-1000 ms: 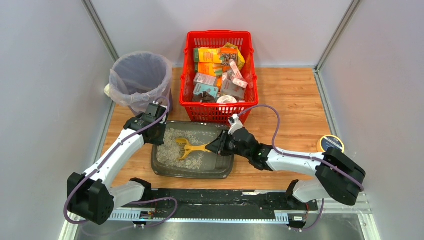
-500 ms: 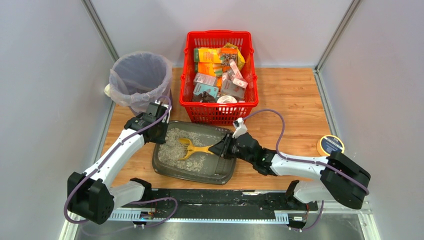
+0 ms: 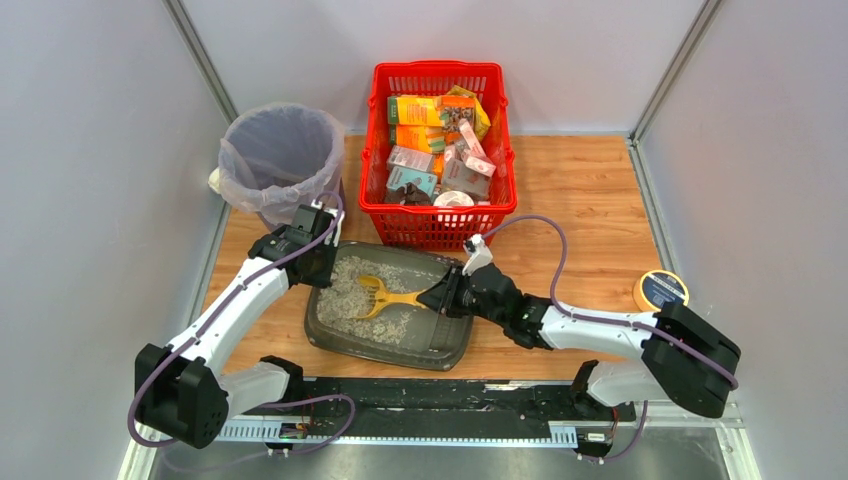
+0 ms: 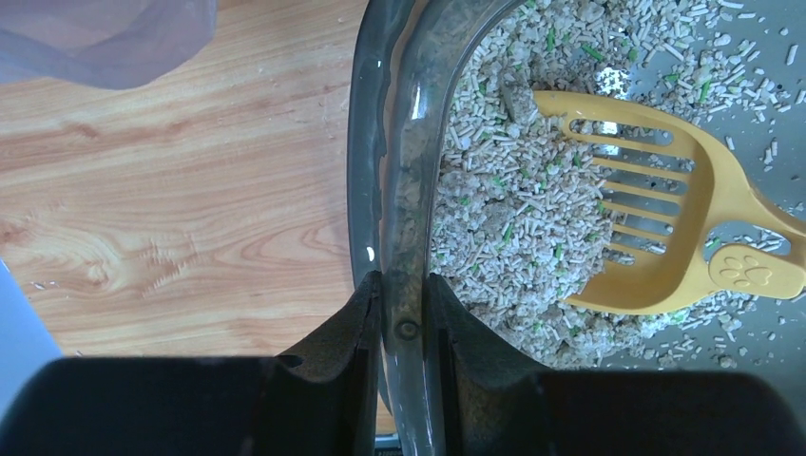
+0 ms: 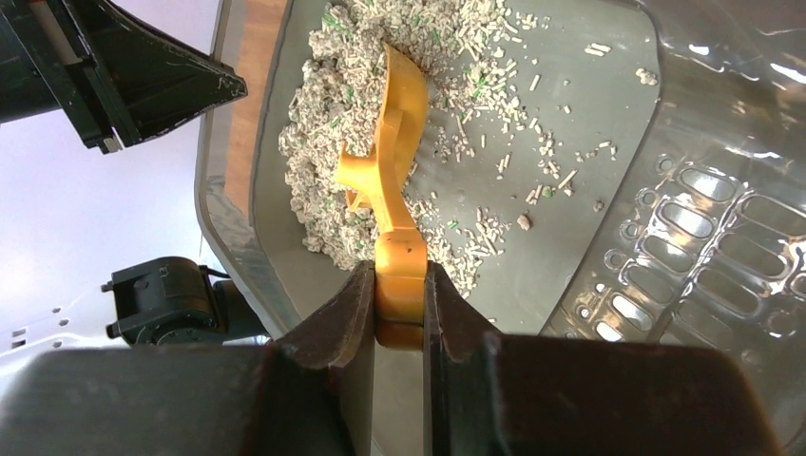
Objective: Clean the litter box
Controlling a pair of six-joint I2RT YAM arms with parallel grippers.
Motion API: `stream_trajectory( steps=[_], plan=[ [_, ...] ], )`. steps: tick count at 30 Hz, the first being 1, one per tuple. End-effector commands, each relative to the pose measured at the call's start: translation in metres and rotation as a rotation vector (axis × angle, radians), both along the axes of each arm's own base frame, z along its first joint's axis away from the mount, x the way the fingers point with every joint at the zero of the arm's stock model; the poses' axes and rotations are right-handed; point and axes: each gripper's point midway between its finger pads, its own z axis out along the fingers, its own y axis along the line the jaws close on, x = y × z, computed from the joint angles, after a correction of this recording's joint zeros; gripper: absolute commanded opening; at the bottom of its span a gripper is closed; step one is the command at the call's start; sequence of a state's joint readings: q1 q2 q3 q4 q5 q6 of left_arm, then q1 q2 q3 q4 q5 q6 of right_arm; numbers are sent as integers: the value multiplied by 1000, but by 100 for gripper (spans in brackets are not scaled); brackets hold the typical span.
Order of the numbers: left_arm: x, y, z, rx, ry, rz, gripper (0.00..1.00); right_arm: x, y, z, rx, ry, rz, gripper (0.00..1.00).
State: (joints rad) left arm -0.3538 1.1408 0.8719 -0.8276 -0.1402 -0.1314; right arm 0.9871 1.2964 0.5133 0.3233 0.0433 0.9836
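Here, the litter box (image 3: 445, 338) lies on the wooden table (image 3: 585, 195) just in front of the arm bases, slightly skewed, its far edge close against the front wall of the red mesh basket (image 3: 440, 222). The left gripper (image 3: 318, 262) is clamped on the tray's left rim near the far corner; the left wrist view shows the rim pinched between the two dark fingers (image 4: 356, 313). The right gripper (image 3: 440, 296) is closed on the handle of a yellow slotted scoop (image 3: 385, 297), whose head rests in the pale litter (image 3: 345, 290) heaped toward the left half of the tray. The right half of the floor is mostly bare, with scattered pellets.

Around it, the round bag-lined bin (image 3: 232, 175) stands just behind the left gripper, at the table's far left corner. The basket is packed with small boxes and packets, and it hems the tray in at the back. A purple cable (image 3: 545, 225) from the right arm arches over the table beside the basket's front right corner. A round yellow-rimmed tin (image 3: 661, 289) sits well apart, near the right edge.

As for markings, a paw print (image 4: 744, 269) is embossed on the scoop's handle. The print on the basket's boxes and the tin's dark label are too small to read.
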Motion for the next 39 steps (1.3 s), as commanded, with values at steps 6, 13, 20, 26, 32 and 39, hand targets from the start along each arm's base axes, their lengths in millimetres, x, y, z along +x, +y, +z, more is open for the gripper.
stream_trajectory(
  steps=[6, 13, 20, 26, 32, 39],
  plan=[
    [-5, -24, -4, -109, 22, -69, 25, -11, -34, -47, -302, 10, -22, 13],
    [-5, -24, -4, -111, 26, -70, 25, -11, -33, -42, -330, -28, 0, 32],
    [-5, -25, -4, -112, 27, -71, 26, -7, -46, -24, -409, -189, 66, 65],
    [-5, -24, -2, -111, 21, -69, 31, 6, -53, 2, -543, -380, 154, 81],
    [-5, -25, 0, -117, 14, -77, 38, -8, -21, 18, -537, -562, 461, 83],
    [-5, -24, 3, -117, 0, -77, 52, -6, 27, 20, -513, -664, 672, 81]
  ],
)
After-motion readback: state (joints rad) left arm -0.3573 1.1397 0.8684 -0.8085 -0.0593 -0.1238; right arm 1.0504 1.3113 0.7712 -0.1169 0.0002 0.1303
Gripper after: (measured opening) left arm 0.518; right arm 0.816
